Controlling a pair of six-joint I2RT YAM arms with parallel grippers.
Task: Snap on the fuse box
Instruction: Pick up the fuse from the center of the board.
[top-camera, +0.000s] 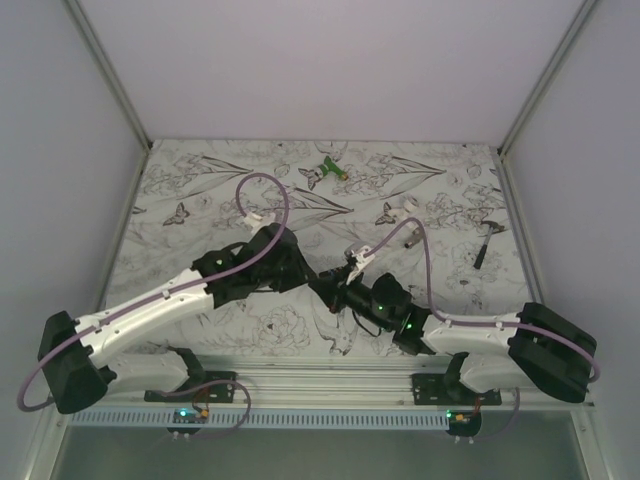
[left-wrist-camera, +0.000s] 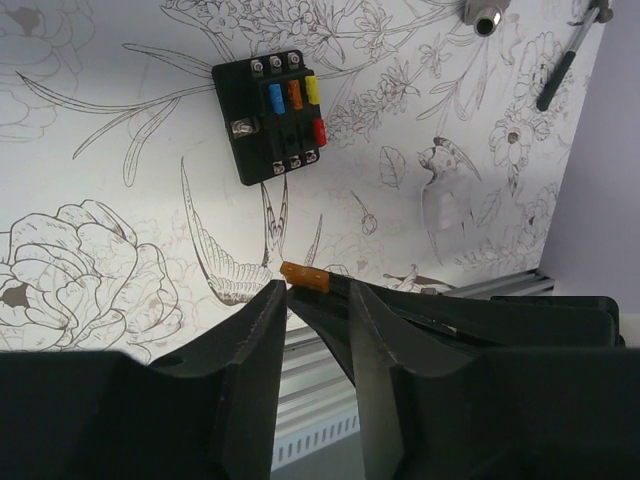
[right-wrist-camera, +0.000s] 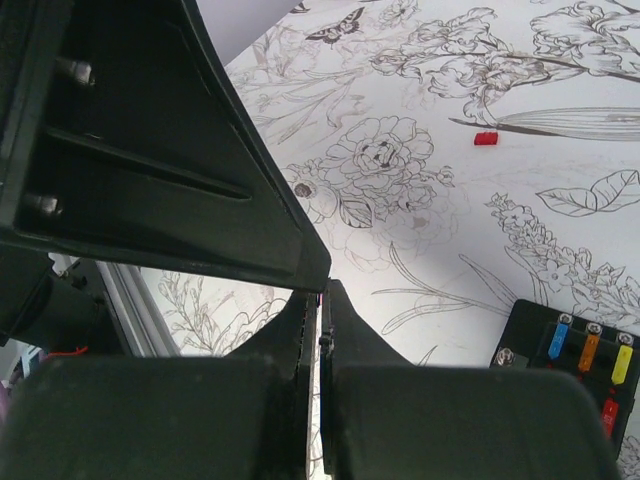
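Where flower-printed table (top-camera: 200, 190) meets pale walls (top-camera: 300, 60), left gripper (left-wrist-camera: 315, 288) gapes, right gripper (right-wrist-camera: 322, 292) pinches fuse (left-wrist-camera: 305, 276).

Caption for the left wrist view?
Orange fuse at the tips of left gripper, fuse box beyond on floral table.

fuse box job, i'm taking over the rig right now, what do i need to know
Left gripper: open, fingers apart.
Right gripper: fingers closed. Its tip sits between the left fingers and seems to pinch a loose orange fuse.
Fuse box: flat on the table beyond both grippers, neither touching it. Blue, orange, yellow and red fuses are seated; other slots look empty.
Done: four fuses in.
Left: probably seat the held fuse. A red fuse lies loose farther out.
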